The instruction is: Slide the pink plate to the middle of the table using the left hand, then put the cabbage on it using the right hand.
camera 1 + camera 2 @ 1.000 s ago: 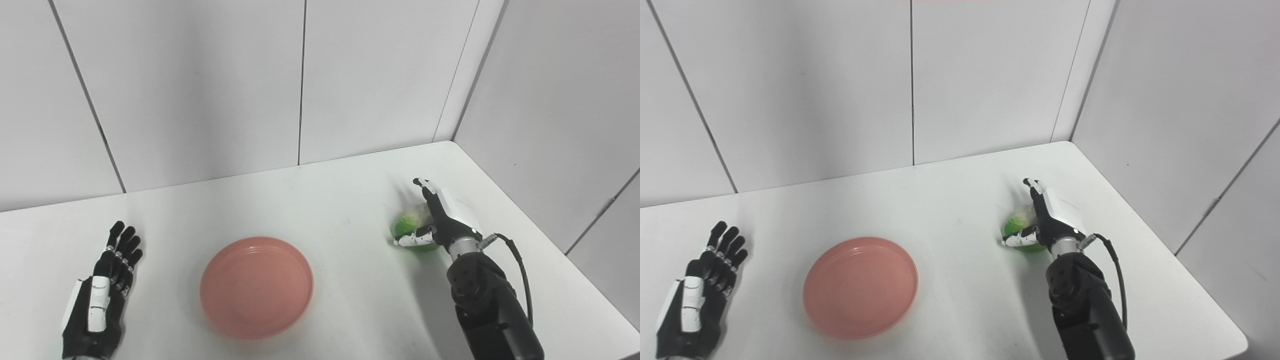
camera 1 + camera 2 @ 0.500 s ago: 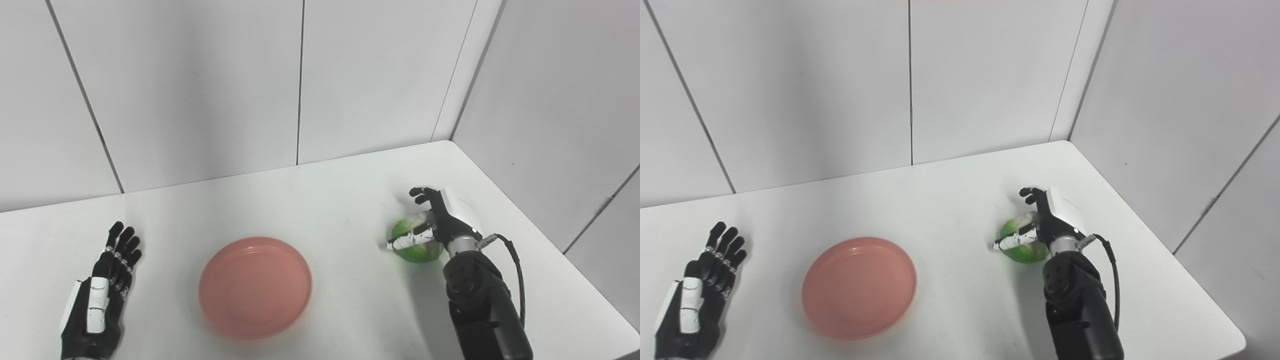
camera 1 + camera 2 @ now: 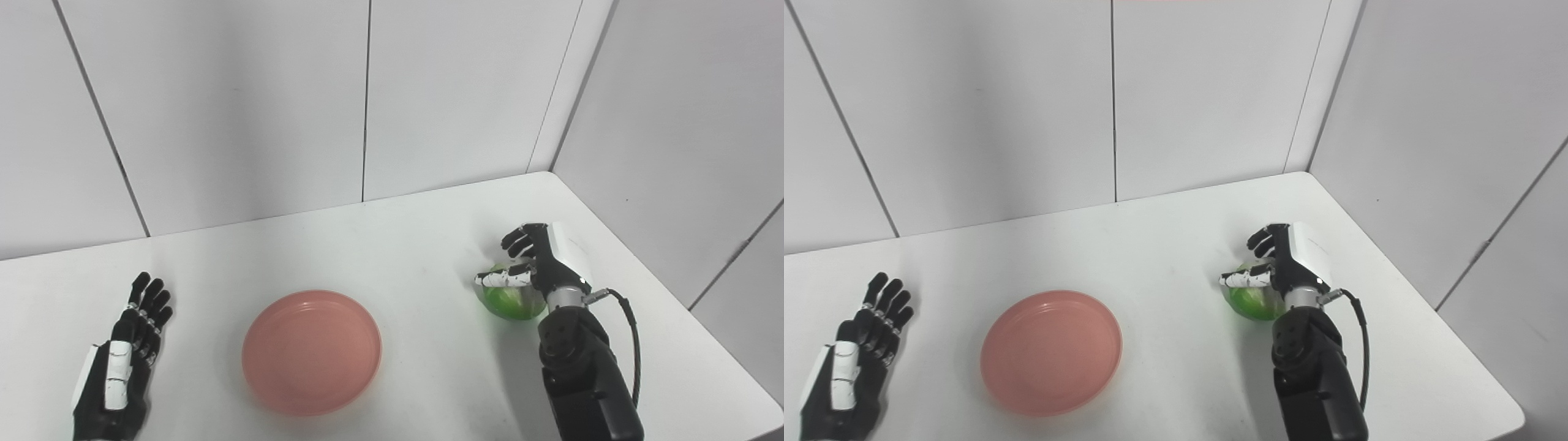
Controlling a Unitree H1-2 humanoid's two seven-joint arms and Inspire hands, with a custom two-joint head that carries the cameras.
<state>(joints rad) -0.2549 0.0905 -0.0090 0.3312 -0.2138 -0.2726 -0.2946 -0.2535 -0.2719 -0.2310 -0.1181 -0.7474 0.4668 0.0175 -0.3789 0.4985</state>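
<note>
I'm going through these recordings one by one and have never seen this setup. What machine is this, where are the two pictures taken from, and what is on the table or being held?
This is a humanoid robot with two arms, each ending in a hand with fingers and a thumb. Both pictures come from two cameras side by side on its head, looking down at a white table, so they show one scene from slightly different spots. A pink plate lies near the middle, empty. The right hand has its fingers loosely bent beside a green cabbage, not gripping it; the cabbage sits on the table. The left hand rests at the left, fingers out, holding nothing.
</note>
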